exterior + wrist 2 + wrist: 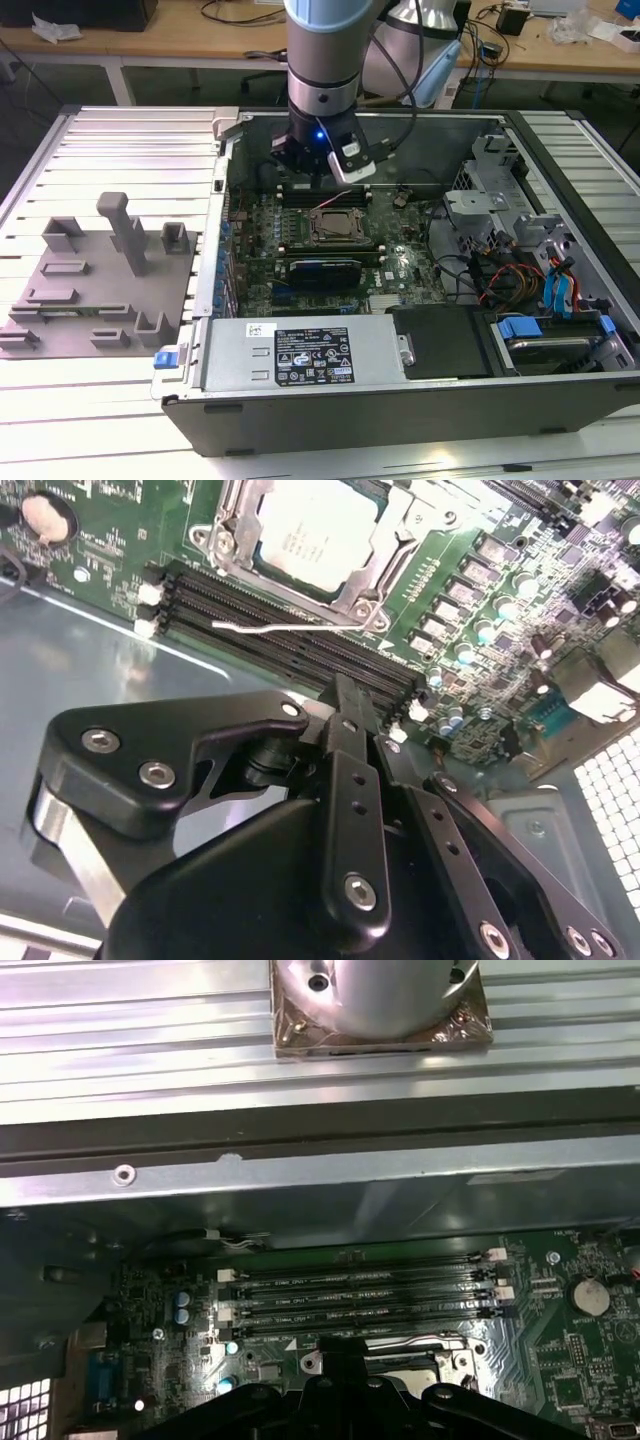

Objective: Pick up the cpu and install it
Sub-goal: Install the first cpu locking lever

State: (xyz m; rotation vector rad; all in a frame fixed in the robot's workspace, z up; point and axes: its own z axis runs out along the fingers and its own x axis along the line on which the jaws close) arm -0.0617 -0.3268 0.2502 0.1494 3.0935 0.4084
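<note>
Gripper linkage sits closest to you in the second wrist view, hanging low over the memory slots, just beside the socket. Open or closed? It looks closed from these angles. Your cpu lies flat inside the socket frame, silver top up, so it looks seated already. That thin lever angles out from the socket's corner over the memory slots and looks unlatched, which is likely why the arm sits so near.
</note>
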